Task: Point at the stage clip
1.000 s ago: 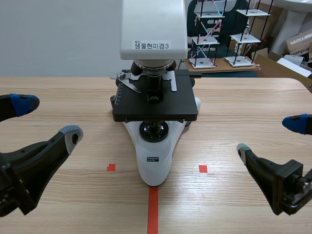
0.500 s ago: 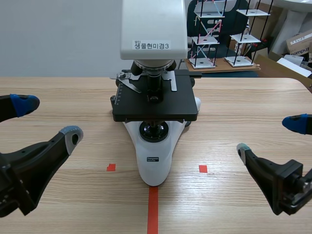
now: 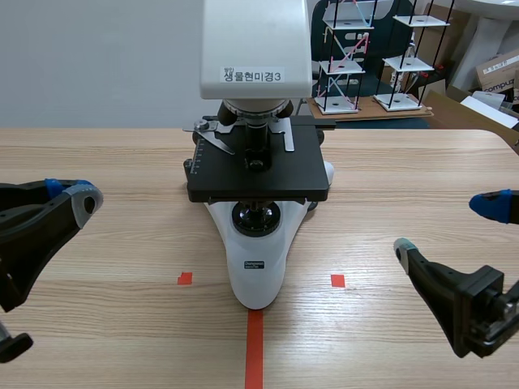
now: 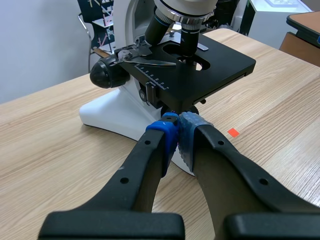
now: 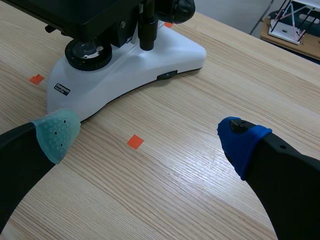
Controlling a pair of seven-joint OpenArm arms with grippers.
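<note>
Right gripper [image 3: 448, 225]: low at the right side, above the table [image 3: 405, 162]; fingers spread wide, nothing between them.
Left gripper [image 3: 73, 194]: at the left side; fingers pressed together, pads touching, holding nothing. It is aimed toward the microscope and is apart from it.
Microscope [image 3: 258, 251]: white, upright in the middle of the table, with a black stage [image 3: 259, 174].
Stage clip [image 3: 212, 138]: thin silver arm lying on the far left part of the stage, just beside the objective lens [image 3: 258, 136].
</note>
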